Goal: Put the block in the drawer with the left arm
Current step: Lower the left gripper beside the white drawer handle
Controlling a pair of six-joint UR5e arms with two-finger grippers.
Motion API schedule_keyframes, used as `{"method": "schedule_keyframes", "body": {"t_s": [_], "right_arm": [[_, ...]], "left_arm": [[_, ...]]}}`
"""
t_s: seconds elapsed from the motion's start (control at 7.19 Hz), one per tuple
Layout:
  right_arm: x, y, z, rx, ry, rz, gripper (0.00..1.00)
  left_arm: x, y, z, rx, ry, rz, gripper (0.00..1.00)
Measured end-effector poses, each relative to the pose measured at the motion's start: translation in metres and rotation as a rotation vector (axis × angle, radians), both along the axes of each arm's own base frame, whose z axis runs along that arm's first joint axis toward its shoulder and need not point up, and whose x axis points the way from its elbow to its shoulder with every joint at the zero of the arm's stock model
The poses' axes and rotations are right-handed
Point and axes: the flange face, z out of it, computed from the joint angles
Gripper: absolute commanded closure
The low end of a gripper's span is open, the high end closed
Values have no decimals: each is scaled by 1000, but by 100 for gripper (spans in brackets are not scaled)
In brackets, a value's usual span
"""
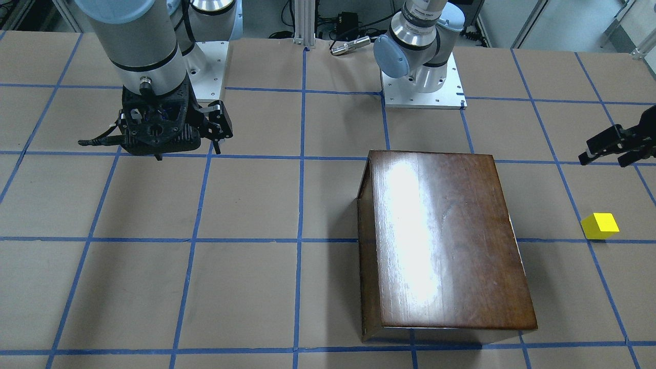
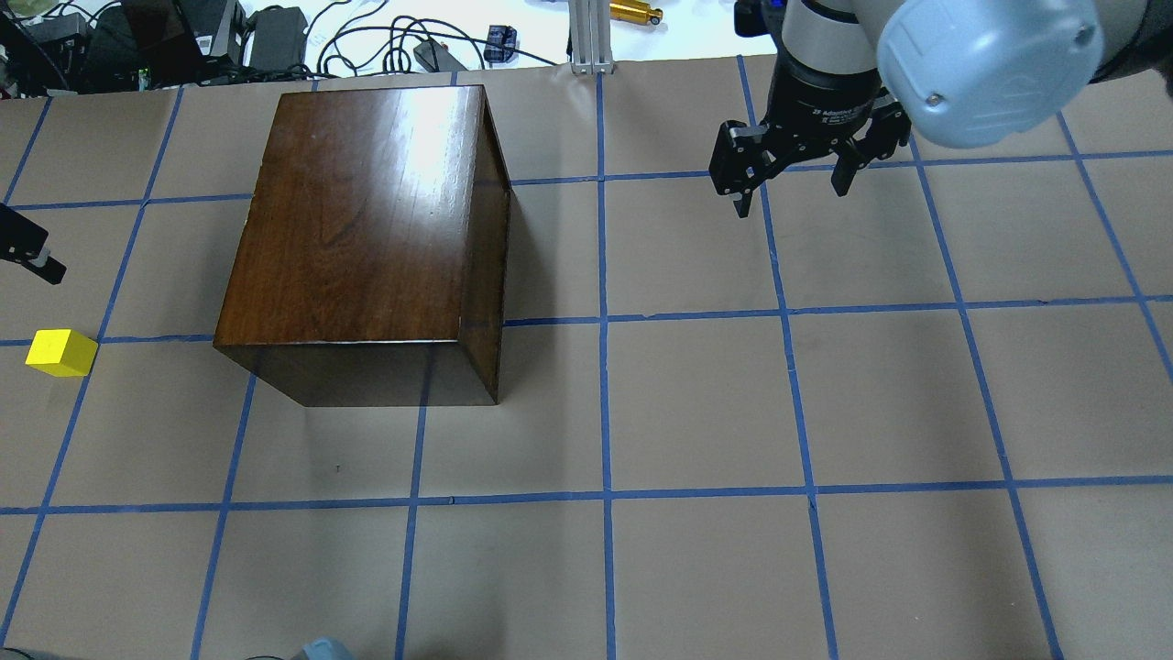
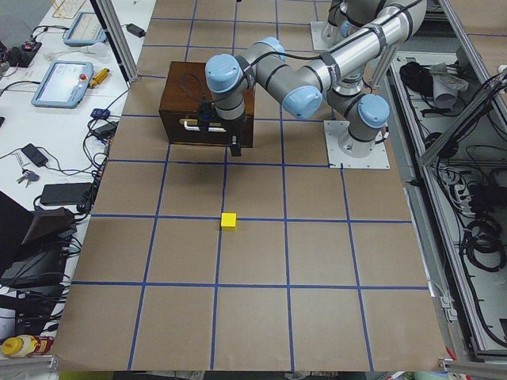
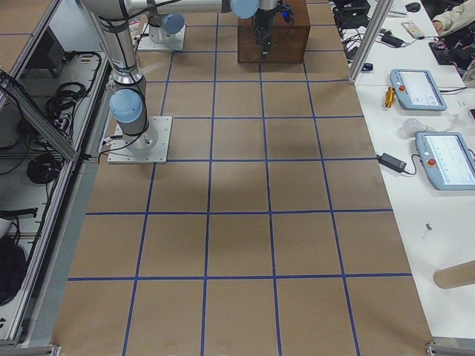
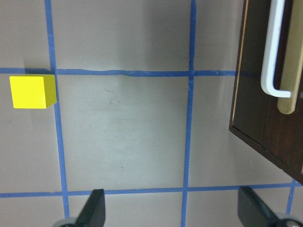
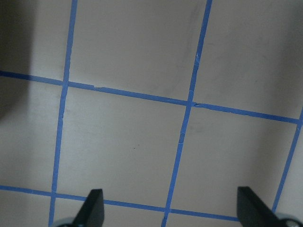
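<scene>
front view: the yellow block (image 1: 599, 226) lies flat on the table (image 1: 154, 256), a cube with no long side, well apart from the wooden box (image 1: 441, 241). overhead: right gripper (image 2: 793, 195) hangs, fingers apart. left side view: left gripper (image 3: 235, 144) points down near the box front. left wrist view: its fingers (image 5: 94, 210) spread wide; the drawer (image 5: 251, 71) seems shut, handle (image 5: 272, 52) facing the block.

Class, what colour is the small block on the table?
The block is bright yellow, clearest in the left wrist view.
</scene>
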Motion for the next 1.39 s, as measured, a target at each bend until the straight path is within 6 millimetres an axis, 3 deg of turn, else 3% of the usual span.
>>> {"method": "schedule_keyframes", "body": {"t_s": [0.28,0.42,0.97,1.39], "right_arm": [[0,0,0,0,0,0,0],[0,0,0,0,0,0,0],[0,0,0,0,0,0,0],[0,0,0,0,0,0,0]], "left_arm": [[13,-28,-24,-12,59,-29,0],[9,-44,-36,-24,86,-51,0],[-40,-95,-79,-56,106,-169,0],[-77,-110,-92,-52,111,-239,0]]}}
